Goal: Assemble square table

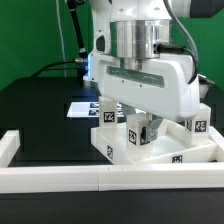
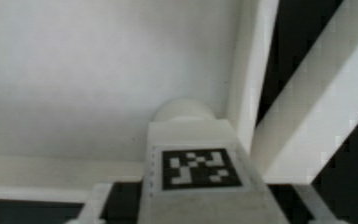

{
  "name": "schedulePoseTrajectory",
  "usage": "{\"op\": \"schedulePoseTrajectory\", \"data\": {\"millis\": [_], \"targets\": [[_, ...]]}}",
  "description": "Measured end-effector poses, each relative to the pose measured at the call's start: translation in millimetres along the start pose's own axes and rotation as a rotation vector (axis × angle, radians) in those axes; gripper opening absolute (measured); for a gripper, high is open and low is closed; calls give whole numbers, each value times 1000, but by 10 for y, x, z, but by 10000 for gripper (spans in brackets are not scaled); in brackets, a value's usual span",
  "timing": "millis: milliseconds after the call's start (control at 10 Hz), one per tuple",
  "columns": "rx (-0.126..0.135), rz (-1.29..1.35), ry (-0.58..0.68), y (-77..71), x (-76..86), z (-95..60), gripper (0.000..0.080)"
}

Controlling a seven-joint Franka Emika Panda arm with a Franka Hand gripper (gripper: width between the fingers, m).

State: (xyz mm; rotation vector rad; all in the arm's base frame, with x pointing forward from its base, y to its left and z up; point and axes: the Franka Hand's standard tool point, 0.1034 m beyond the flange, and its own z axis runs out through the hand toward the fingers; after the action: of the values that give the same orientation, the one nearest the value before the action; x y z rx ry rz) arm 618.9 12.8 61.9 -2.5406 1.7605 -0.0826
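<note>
One leg in the claw: I read the gripper (image 1: 140, 128) as clenched on a tagged leg (image 2: 195, 165); its tag faces the wrist camera, and the fingers themselves are mostly hidden.
Near wall: low white border wall (image 1: 60, 180) runs along the front edge, at six o'clock from the claw.
Tabletop: square slab (image 1: 165, 155) sits directly under the gripper, just behind that wall; white surface fills the wrist view (image 2: 87, 90).
Key relation: leg's long axis looks upright, pointing down at the slab; I judge the next move is turning the leg in its socket, which I cannot see.
Other legs: one at ten o'clock and one at two o'clock (image 1: 198, 125).
Far: marker board (image 1: 85, 107) at ten o'clock.
</note>
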Motion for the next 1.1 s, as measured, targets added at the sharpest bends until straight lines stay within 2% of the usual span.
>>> {"op": "schedulePoseTrajectory", "data": {"millis": [100,200,400,500,600,800,900,1000,1100], "targets": [[3,143,4,-1,-8,-7,288],[18,342,4,35,24,3,288],[75,666,-19,-11,19,-7,288],[93,754,-15,-36,49,-27,289],[118,793,0,23,75,10,289],[90,844,5,86,108,8,291],[90,832,4,82,98,11,380],[90,831,4,82,96,12,380],[90,829,4,82,95,13,559]]}}
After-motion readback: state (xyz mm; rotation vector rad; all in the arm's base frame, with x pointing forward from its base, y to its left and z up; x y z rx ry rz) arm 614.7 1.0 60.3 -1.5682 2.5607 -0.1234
